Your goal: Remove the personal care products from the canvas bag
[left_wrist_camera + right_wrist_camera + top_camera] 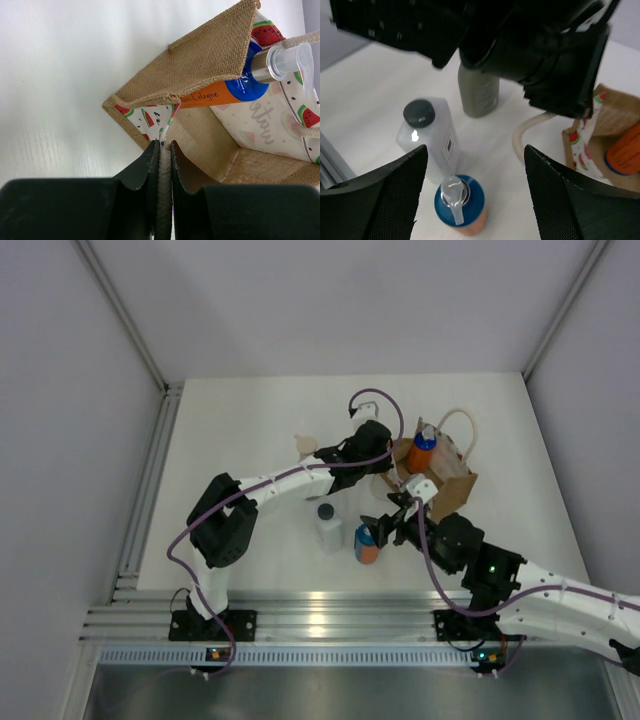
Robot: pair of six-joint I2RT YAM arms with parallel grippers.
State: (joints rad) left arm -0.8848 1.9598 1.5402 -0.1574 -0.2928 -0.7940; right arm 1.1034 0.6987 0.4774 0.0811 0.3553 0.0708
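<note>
Bag (455, 485) stands right of centre on the table (240, 420) with one orange bottle (423, 452) inside; the left gripper (163, 145) is clamped on its rope handle (163, 200). The right gripper (475, 150) hangs wide open and holds nothing, above the white bottle (427, 132), second orange bottle (460, 205) and grey-green bottle (479, 92), which stand on the table left of the bag.

left arm (540, 50) hides the top of the grey-green bottle (479, 94).

robot test cell, lab-like: white bench (230, 440) boxed by plain grey walls (60, 440), aluminium rail (330, 620) along near edge.
</note>
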